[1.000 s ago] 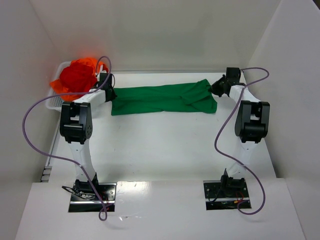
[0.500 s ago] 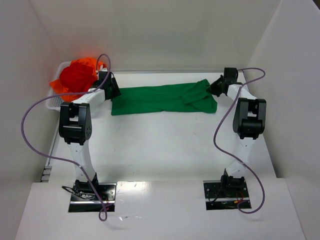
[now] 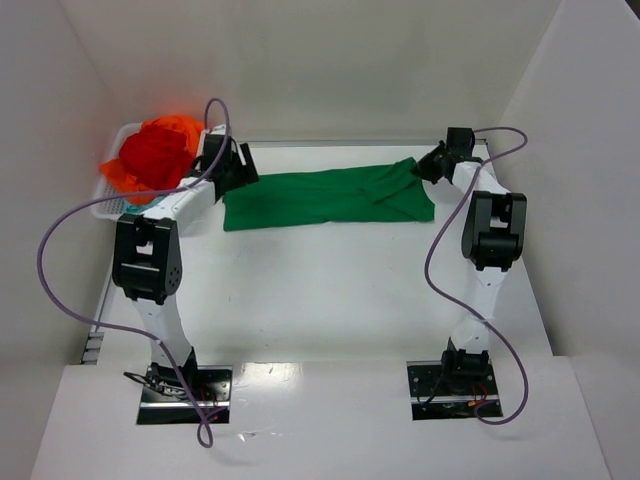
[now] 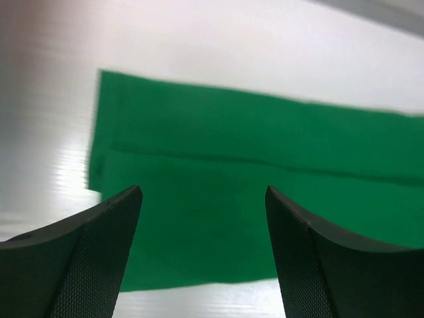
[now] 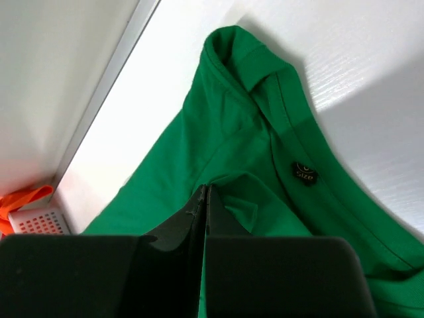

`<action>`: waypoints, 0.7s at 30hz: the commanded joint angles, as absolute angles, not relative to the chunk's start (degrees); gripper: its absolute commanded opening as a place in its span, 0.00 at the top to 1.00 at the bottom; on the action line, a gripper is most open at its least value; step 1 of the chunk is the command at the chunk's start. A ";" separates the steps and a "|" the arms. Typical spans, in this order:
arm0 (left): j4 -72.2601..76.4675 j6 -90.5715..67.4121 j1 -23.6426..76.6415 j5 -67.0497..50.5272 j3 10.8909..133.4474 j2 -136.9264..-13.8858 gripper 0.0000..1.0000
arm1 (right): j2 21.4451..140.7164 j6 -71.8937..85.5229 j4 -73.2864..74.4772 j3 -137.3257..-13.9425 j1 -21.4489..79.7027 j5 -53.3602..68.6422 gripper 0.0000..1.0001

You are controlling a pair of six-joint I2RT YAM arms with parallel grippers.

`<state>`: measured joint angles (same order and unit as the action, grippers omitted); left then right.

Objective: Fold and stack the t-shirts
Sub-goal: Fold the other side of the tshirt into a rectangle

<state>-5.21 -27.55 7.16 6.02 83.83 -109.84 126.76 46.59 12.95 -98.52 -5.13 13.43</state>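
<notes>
The green t-shirt point(image 3: 325, 197) lies across the back of the table as a long folded strip. My left gripper point(image 3: 236, 168) hovers open over its left end with nothing between the fingers; in the left wrist view the green t-shirt point(image 4: 218, 146) lies flat below the open left gripper point(image 4: 202, 193). My right gripper point(image 3: 430, 166) is at the strip's right end. In the right wrist view the right gripper point(image 5: 207, 190) is shut, with a pucker of the green t-shirt point(image 5: 232, 132) pinched at its tips near the collar. Red and orange t-shirts point(image 3: 155, 152) are bunched in the basket.
The white slotted basket point(image 3: 108, 205) stands at the back left corner, close beside the left arm. White walls close in the table at the back and on both sides. Purple cables loop off both arms.
My left gripper has opened, let go of the shirt's left end and drawn up and slightly right. The right arm has shifted a little toward the back, still shut on the cloth.
</notes>
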 commanded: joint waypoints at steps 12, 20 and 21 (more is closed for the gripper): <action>-4.13 -28.83 9.93 -0.26 83.67 -116.19 0.18 | 127.71 44.21 14.76 -98.97 -4.75 11.25 0.60; -4.75 -28.30 10.46 -1.49 84.20 -117.25 0.18 | 117.35 40.87 14.07 -93.09 -4.75 9.57 0.26; -4.75 -28.30 10.46 -1.49 84.20 -117.25 0.18 | 115.16 40.87 13.54 -91.86 -4.75 10.10 0.26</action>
<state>-5.91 -28.60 10.22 -0.10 82.39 -116.05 124.11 42.44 15.46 -94.04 -5.13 10.55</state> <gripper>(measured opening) 0.827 0.737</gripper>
